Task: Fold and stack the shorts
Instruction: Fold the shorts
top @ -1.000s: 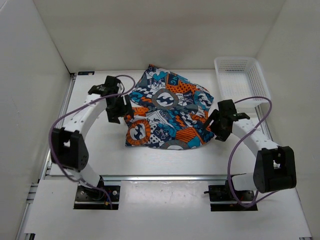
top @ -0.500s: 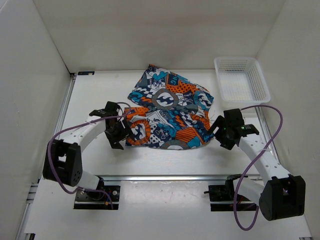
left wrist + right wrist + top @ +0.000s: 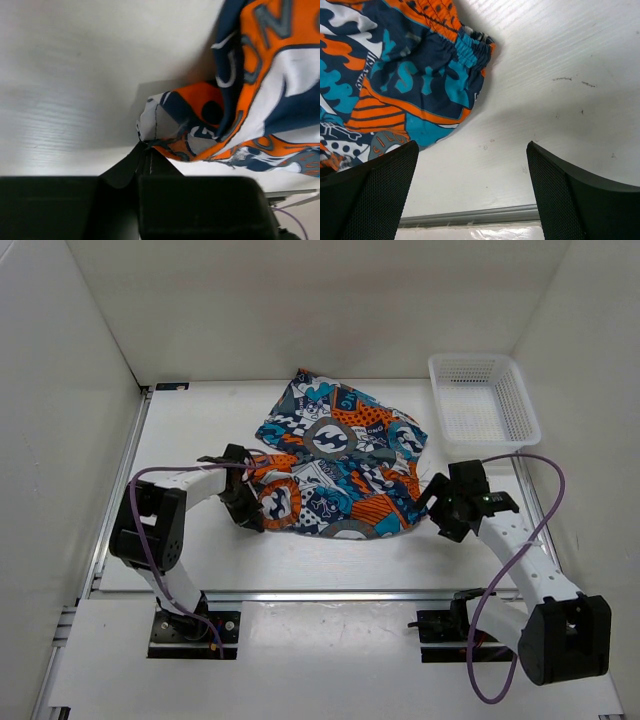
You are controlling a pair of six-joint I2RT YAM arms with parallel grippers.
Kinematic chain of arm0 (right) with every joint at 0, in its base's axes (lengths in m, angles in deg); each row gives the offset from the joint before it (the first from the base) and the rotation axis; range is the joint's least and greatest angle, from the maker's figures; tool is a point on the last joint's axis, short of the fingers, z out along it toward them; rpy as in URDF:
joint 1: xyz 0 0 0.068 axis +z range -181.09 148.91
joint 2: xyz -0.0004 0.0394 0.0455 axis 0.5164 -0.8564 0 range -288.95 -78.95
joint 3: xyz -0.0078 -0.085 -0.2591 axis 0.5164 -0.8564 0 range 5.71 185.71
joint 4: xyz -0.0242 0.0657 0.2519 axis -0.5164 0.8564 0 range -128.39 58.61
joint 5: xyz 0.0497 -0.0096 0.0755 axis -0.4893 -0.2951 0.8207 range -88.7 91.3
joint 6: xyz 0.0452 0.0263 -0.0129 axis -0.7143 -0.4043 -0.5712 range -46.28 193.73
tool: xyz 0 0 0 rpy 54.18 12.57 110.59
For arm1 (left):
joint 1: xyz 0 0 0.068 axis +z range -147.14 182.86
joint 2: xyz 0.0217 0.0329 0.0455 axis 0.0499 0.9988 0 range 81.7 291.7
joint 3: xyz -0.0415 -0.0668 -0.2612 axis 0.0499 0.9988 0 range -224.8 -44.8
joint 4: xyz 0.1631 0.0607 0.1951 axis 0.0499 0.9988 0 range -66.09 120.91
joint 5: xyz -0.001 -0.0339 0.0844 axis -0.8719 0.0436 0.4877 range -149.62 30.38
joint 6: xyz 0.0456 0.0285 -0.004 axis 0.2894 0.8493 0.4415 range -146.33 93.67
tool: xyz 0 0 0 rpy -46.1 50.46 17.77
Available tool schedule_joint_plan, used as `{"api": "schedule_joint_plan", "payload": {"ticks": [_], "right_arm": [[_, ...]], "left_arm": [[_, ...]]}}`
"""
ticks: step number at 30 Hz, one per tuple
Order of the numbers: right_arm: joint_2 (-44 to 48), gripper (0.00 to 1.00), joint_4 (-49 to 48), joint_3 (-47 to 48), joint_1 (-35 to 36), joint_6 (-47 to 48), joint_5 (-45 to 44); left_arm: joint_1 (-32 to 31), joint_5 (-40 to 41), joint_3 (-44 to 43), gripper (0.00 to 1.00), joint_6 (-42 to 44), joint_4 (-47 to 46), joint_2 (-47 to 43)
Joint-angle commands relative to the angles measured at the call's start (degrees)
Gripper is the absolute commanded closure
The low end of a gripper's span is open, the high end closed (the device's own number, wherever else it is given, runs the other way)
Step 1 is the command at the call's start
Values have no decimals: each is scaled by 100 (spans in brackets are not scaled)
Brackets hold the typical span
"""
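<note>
The shorts (image 3: pixel 335 465), in an orange, teal, navy and white print, lie crumpled in the middle of the table. My left gripper (image 3: pixel 249 508) is at their near-left corner. In the left wrist view that gripper (image 3: pixel 145 146) is shut, its tips pinching the folded hem of the shorts (image 3: pixel 200 115). My right gripper (image 3: pixel 432 502) sits just right of the shorts' near-right edge. It stands open over bare table in the right wrist view (image 3: pixel 471 150), with the elastic waistband end of the shorts (image 3: pixel 410 75) ahead and to the left of the jaws.
A white mesh basket (image 3: pixel 483 398) stands at the back right of the table. White walls close in the left, back and right sides. A metal rail (image 3: pixel 470 216) runs along the table's near edge.
My left arm swung down to the shorts' near-left corner and its gripper shut on the hem. The right arm moved slightly nearer and stayed open.
</note>
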Motion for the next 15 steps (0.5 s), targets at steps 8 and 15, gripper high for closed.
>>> {"api": "schedule_joint_plan", "payload": {"ticks": [8, 15], "right_arm": [[-940, 20, -1274, -434, -342, 52, 1076], [-2224, 66, -1960, -74, -395, 114, 1076]], "left_arm": [[-29, 50, -521, 90, 298, -249, -528], [-29, -11, -583, 90, 403, -196, -528]]}}
